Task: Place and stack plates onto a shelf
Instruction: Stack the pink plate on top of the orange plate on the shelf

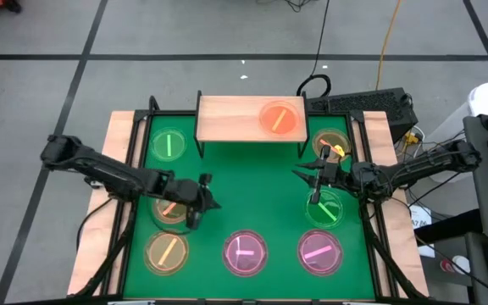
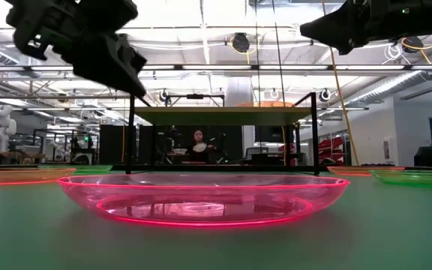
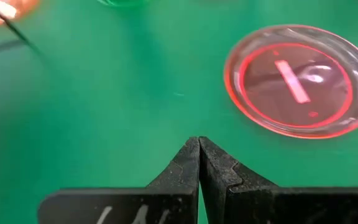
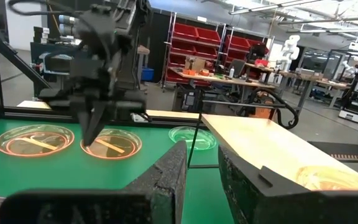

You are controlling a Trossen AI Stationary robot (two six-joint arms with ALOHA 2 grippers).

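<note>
From above we see one orange translucent plate (image 1: 280,117) on the light-wood shelf (image 1: 227,119); wrist views alone show the left gripper (image 3: 199,142) pressed together and the right gripper (image 4: 202,155) slightly spread, empty.

From my seat the scene is bright and evenly lit by long ceiling strip lights (image 2: 223,15), which blow out to white in the low view. The round translucent pink plate (image 2: 201,196) glows along its rim. The dark closed left gripper fingers (image 3: 199,171) look sharp, and that view's far corners blur.
</note>
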